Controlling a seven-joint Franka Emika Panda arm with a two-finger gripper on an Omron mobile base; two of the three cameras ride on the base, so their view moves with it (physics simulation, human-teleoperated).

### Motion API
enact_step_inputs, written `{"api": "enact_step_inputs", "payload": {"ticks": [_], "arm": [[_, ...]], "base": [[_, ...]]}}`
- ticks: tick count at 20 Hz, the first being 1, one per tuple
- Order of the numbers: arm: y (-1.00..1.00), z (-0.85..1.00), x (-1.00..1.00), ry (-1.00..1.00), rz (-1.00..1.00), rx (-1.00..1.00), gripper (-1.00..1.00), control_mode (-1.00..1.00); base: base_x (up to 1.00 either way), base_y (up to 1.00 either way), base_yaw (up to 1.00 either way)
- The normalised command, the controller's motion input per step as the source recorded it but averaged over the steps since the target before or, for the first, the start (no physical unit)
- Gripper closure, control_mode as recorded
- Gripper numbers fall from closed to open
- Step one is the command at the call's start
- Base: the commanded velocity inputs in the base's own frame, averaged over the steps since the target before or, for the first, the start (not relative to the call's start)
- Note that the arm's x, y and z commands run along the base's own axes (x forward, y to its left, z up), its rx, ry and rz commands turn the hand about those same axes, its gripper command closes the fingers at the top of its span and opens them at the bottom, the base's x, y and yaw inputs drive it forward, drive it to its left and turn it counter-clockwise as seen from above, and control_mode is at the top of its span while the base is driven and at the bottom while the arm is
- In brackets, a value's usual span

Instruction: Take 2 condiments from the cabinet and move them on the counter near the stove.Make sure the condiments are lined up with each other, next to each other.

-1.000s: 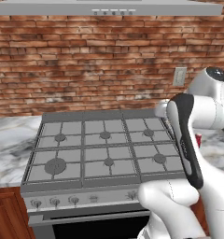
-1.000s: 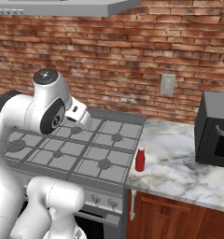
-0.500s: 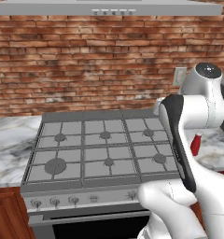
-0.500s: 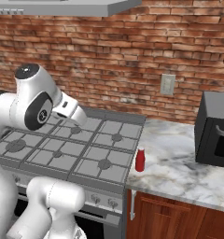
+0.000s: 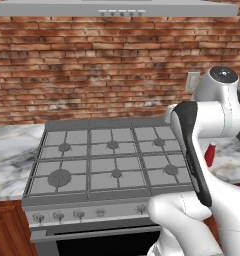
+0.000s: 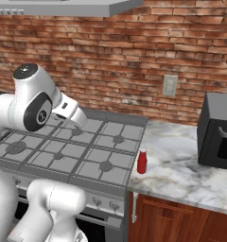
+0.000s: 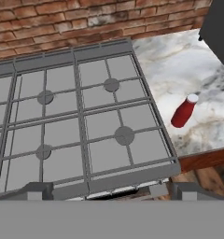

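**A:** Start from the left; what lies in front of you?

**B:** Far left, a stretch of the marble counter (image 5: 9,150); next to it the stove (image 5: 107,162), six burners under dark grates, a row of knobs along its near edge; behind it runs a brick wall (image 5: 92,65), and a grey hood (image 5: 112,7) hangs above.

**A:** And your arm?

**B:** My arm (image 6: 32,104) rises over the stove, bent at the elbow; my gripper (image 7: 104,190) looks down on the stove's right half, and its two dark finger tips (image 7: 37,190) stand wide apart at the bottom of the hand view, nothing between them.

**A:** Where is the condiment?

**B:** The red squeeze bottle (image 6: 142,162) stands upright on the counter just beside the stove's right edge, near the counter's front; its pale cap (image 7: 192,98) points up; it touches neither the stove nor my fingers.

**A:** Further right?

**B:** A pale wall socket (image 6: 170,85) on the brick above the counter; then a black microwave (image 6: 217,132) at the far right, well apart from the bottle; below the slab, reddish wooden base cabinets (image 6: 181,220).
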Motion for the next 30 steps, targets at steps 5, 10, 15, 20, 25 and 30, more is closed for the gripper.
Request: {"api": "enact_step_inputs", "payload": {"ticks": [5, 10, 15, 20, 25, 30], "arm": [[0.00, 0.00, -0.14, 0.00, 0.00, 0.00, -1.00, -1.00], [0.00, 0.00, 0.00, 0.00, 0.00, 0.00, -1.00, 1.00], [0.00, 0.00, 0.00, 0.00, 0.00, 0.00, -1.00, 1.00], [0.00, 0.00, 0.00, 0.00, 0.00, 0.00, -1.00, 1.00], [0.00, 0.00, 0.00, 0.00, 0.00, 0.00, -1.00, 1.00], [0.00, 0.00, 0.00, 0.00, 0.00, 0.00, -1.00, 1.00]], "base": [[0.00, 0.00, 0.00], [-0.96, -0.18, -0.01], [-1.00, -0.58, -0.20], [-0.12, -0.46, -0.83], [0.00, 0.00, -1.00], [0.00, -0.08, -0.99]]}}
